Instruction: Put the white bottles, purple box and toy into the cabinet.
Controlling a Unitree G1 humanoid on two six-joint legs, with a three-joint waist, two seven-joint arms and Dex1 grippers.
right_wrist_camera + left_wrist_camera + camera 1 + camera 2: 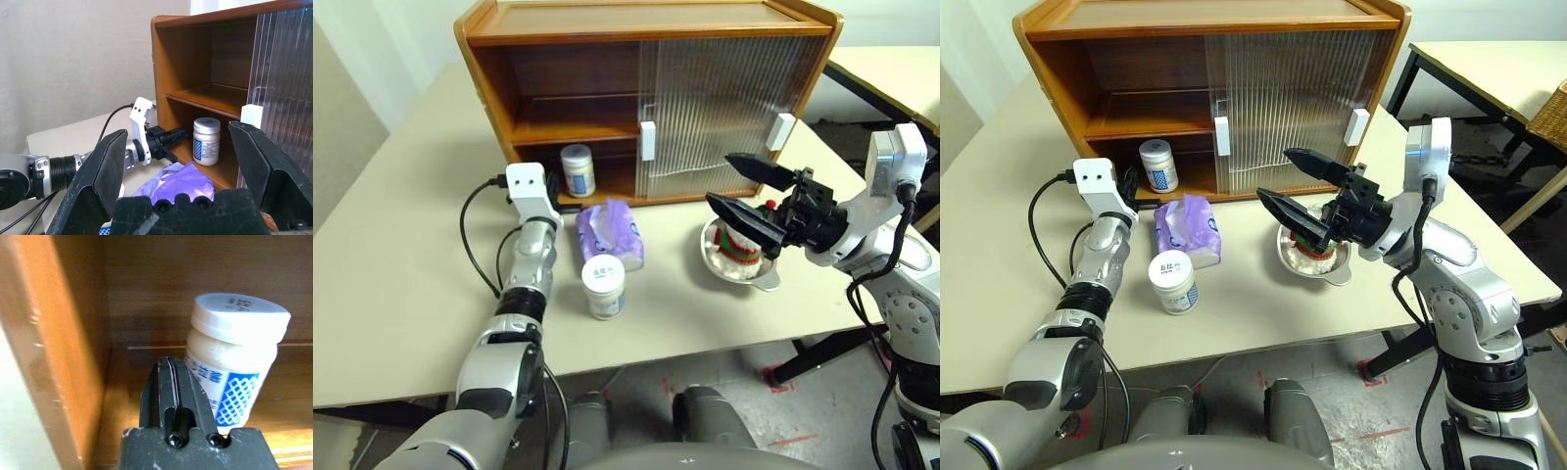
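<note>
White bottle (578,170) (inside cabinet (558,59))

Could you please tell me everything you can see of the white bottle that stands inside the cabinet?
The white bottle is a small squat jar of pale, plastic-looking material with a white screw lid and a label printed in a blue lattice pattern. It stands upright on the bottom floor of the cabinet, in the open left half, under the middle shelf. The left gripper, fingers shut, sits close beside it; whether they touch cannot be told. It rests on the wooden floor.
</note>
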